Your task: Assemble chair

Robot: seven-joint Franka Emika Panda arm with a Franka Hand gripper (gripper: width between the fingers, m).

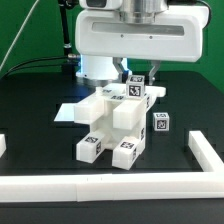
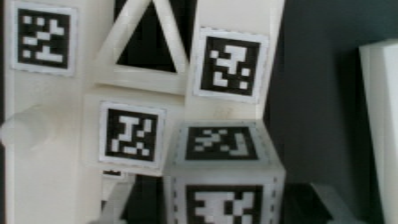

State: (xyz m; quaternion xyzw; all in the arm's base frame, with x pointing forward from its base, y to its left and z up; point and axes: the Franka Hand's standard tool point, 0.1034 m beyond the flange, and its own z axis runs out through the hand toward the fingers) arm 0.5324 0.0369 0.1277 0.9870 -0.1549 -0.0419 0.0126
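At the middle of the black surface (image 1: 40, 135), the blocky white plastic chair (image 1: 112, 128), tagged with black-and-white squares, stands part-built beneath your arm. The jaws are around a small tagged cube at its top; whether they pinch it you cannot tell. One small white tagged cube (image 1: 160, 122) lies just beside the chair, on the exterior view's right. Expect the pieces to be light, rigid and slick. Take hold across flat opposite faces so the joints do not pry apart.

White chair blocks (image 2: 151, 150) fill the frame, several faces carrying black-and-white square tags (image 2: 228, 65), a dark surface (image 2: 342, 35) behind.
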